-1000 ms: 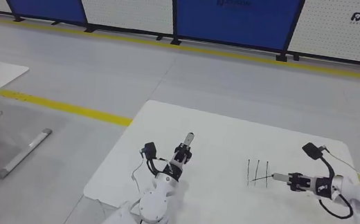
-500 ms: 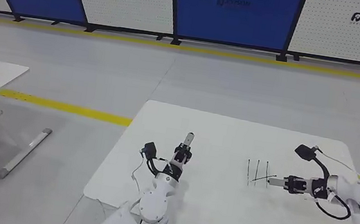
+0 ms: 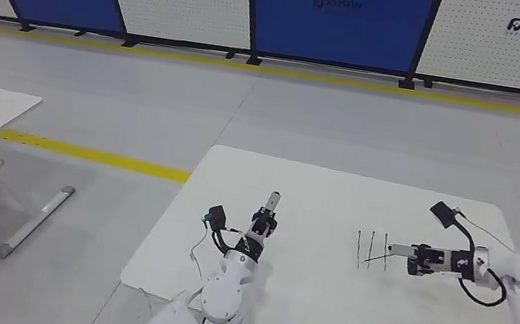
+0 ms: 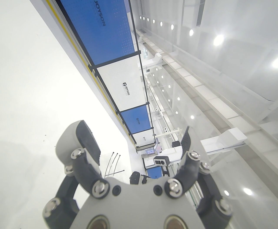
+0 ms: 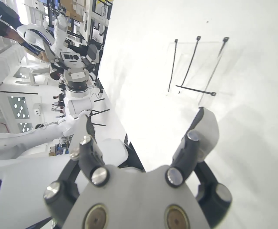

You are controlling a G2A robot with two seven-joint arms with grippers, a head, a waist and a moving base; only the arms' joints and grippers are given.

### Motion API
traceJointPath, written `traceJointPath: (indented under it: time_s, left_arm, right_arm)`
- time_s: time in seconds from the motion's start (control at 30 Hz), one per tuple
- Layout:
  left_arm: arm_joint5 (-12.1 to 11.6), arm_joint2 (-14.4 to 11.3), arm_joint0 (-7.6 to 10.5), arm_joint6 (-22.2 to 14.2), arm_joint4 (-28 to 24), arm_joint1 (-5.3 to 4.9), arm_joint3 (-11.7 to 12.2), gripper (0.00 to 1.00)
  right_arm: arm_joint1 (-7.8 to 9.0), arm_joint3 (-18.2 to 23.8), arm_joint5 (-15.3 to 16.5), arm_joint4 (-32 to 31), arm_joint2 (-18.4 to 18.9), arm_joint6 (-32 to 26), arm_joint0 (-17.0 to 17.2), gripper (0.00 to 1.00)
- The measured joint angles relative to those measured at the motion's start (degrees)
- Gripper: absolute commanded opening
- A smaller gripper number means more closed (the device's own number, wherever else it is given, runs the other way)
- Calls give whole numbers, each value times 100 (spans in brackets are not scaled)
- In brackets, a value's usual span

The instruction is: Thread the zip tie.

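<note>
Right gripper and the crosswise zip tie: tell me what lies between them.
Only bare white table. In the right wrist view the open right gripper sits just short of the crosswise zip tie, nothing in the gap.

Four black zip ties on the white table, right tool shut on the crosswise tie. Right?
No. The right tool is open and holds nothing; the crosswise thin black plastic zip tie lies ahead of it on the flat white table, per the right wrist view. The rest stands.

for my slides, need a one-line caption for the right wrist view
Open right gripper near four black zip ties on the white table, one lying crosswise.
</note>
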State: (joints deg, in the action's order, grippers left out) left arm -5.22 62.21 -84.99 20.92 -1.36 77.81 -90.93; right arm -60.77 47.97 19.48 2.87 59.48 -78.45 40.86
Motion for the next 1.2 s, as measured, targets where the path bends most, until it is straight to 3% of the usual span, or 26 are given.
traceJointPath:
  time_s: [0.13, 0.3, 0.67, 0.83, 1.17, 1.2]
  left_arm:
    - [0, 0, 0, 0, 0, 0, 0, 100]
    - [0, 0, 0, 0, 0, 0, 0, 100]
    - [0, 0, 0, 0, 0, 0, 0, 100]
    - [0, 0, 0, 0, 0, 0, 0, 100]
    - [0, 0, 0, 0, 0, 0, 0, 100]
    - [0, 0, 0, 0, 0, 0, 0, 100]
  right_arm:
    - [-119, -490, 0, -106, -238, 199, -242, 100]
    - [-238, -766, 0, -66, -483, -61, -430, 100]
    - [-237, -760, -3, -72, -484, -51, -422, 100]
    - [-306, -754, -208, -71, -605, 299, -319, 100]
    - [-510, -1601, -125, 32, -837, 413, -686, 100]
    - [-527, -1673, -124, 16, -859, 436, -715, 96]
